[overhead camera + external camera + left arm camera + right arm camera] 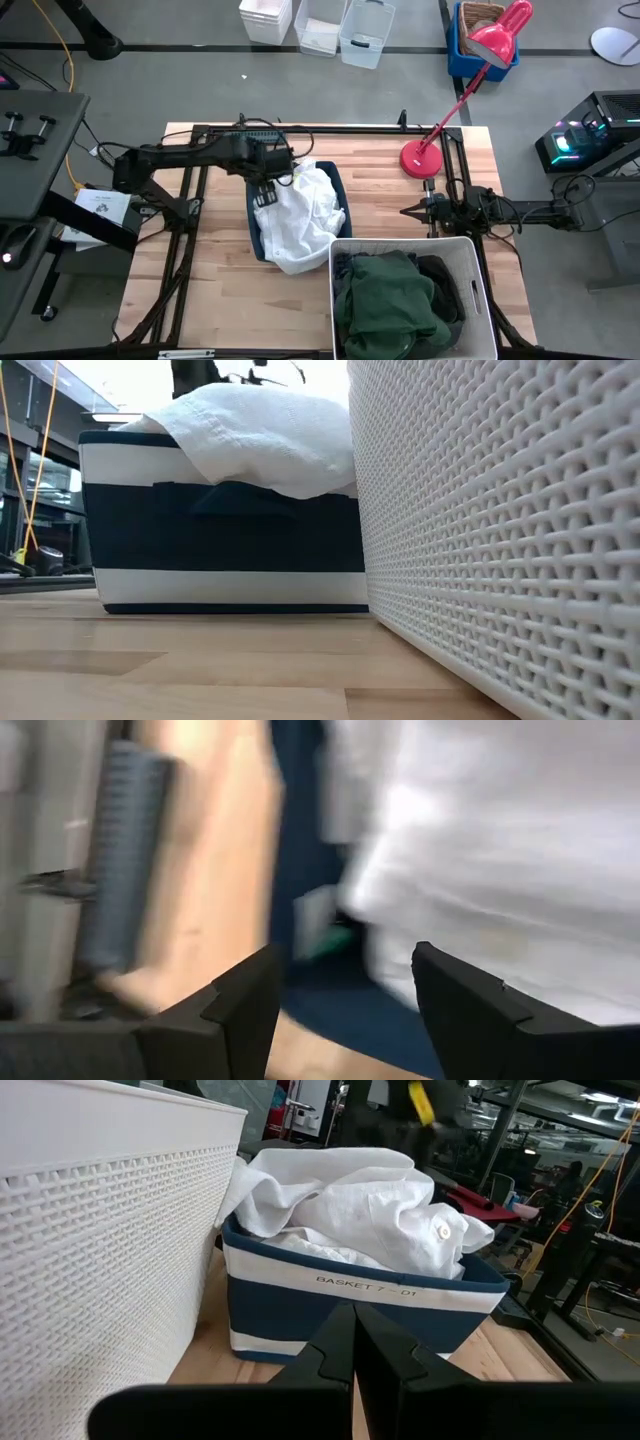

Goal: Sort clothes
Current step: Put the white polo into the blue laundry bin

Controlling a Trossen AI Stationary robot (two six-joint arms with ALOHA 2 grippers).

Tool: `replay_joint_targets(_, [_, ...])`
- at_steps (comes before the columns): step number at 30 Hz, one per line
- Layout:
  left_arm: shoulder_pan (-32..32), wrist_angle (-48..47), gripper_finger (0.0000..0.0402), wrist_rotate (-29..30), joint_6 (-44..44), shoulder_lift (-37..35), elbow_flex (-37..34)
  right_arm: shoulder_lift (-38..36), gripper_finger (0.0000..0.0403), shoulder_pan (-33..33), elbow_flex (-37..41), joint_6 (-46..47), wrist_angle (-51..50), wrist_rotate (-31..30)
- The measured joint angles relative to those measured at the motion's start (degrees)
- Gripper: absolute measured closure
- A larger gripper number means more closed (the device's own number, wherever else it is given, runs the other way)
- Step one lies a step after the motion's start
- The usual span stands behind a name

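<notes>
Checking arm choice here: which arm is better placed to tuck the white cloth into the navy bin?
Probably left: the left gripper, open, hovers over the white cloth; the right gripper waits aside.

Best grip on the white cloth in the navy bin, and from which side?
Take the white cloth at the bunched fold heaped above the navy bin's rim, coming straight down from above. The heap stands proud of the walls there, so the jaws can probably close on it without hitting the bin. The left gripper, open, is already at that end; the right gripper waits shut.
</notes>
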State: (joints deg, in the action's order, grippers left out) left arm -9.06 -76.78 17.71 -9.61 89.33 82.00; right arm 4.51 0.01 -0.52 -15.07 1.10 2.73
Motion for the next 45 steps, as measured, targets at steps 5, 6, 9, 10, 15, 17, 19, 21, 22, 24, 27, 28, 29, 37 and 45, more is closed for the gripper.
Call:
replay_joint_targets(5, [6.74,4.48,0.019,-8.15,-2.67,-8.05,0.02,0.0,0.0402,0.0,-0.01,0.0,0.0,0.01])
replay_joint_targets(6, [9.14,5.59,0.019,-8.14,-3.25,-10.08,0.02,0.0,0.0402,0.0,0.01,0.0,0.0,-0.01])
replay_joint_targets(9, [18.36,10.82,0.019,-8.05,-5.53,-16.72,-0.25,0.0,0.0402,0.0,0.01,0.0,0.0,-0.01])
replay_joint_targets(10, [22.14,13.82,0.019,-8.13,-6.16,-18.78,-1.1,0.0,0.0402,0.0,0.01,0.0,0.0,0.01])
replay_joint_targets(15, [40.34,29.78,0.019,-6.3,-10.07,-23.88,-10.83,0.0,0.0402,0.0,0.0,0.0,0.0,0.0])
replay_joint_targets(17, [46.53,37.06,0.019,-3.3,-10.69,-22.52,-15.82,0.02,0.0402,0.0,0.0,-0.01,0.0,0.0])
replay_joint_targets(19, [51.27,45.76,0.019,-1.01,-8.98,-19.08,-20.15,0.02,0.0402,0.0,0.01,0.0,0.0,0.01])
replay_joint_targets(21, [54.67,53.86,0.019,0.67,-4.7,-13.76,-22.75,0.02,0.0402,0.0,-0.01,0.0,0.0,-0.01])
replay_joint_targets(22, [56.02,56.86,0.0192,2.36,-2.71,-10.67,-23.15,0.02,0.0402,0.0,-0.01,0.0,0.0,-0.01])
replay_joint_targets(24, [57.85,61.07,0.0206,6.8,-0.52,-3.92,-22.87,0.02,0.0402,0.0,-0.01,-0.02,0.0,-0.01])
replay_joint_targets(27, [58.54,65.95,0.0271,12.04,-1.93,5.31,-21.52,0.02,0.0402,0.01,0.0,0.0,0.0,-0.01])
replay_joint_targets(28, [58.37,68.39,0.0305,13.23,-3.59,7.92,-21.0,0.02,0.0402,0.01,-0.01,-0.01,0.0,-0.01])
replay_joint_targets(29, [57.98,71.12,0.0344,13.96,-5.48,10.32,-20.61,0.02,0.0402,0.0,0.01,0.0,0.0,-0.01])
replay_joint_targets(37, [52.17,79.65,0.0399,22.36,-22.29,22.23,-18.63,0.02,0.0402,0.02,0.0,0.0,0.0,0.0])
replay_joint_targets(45, [46.0,79.87,0.0401,27.15,-28.7,24.16,-18.56,0.0,0.0402,0.01,0.0,0.0,0.0,-0.03])
